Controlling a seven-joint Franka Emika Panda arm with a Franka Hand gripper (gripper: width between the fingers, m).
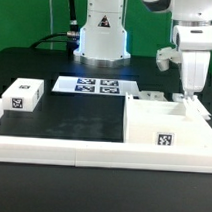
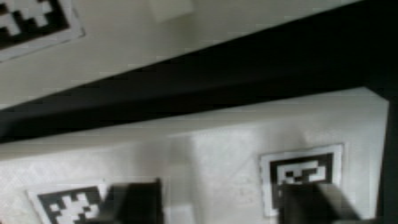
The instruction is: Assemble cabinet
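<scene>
Gripper (image 1: 191, 98) was positioned over far wall of cabinet body (image 1: 148, 121), 3 o'clock of marker board (image 1: 90, 85); fingers (image 2: 134, 203) were partly open. Small tagged panel (image 1: 22, 95) was seen at 9 o'clock.

Just below your gripper (image 1: 190, 98), the cabinet body (image 1: 143, 129) looks smooth, matt white plastic, and the table (image 1: 73, 118) beside it matt black.
</scene>
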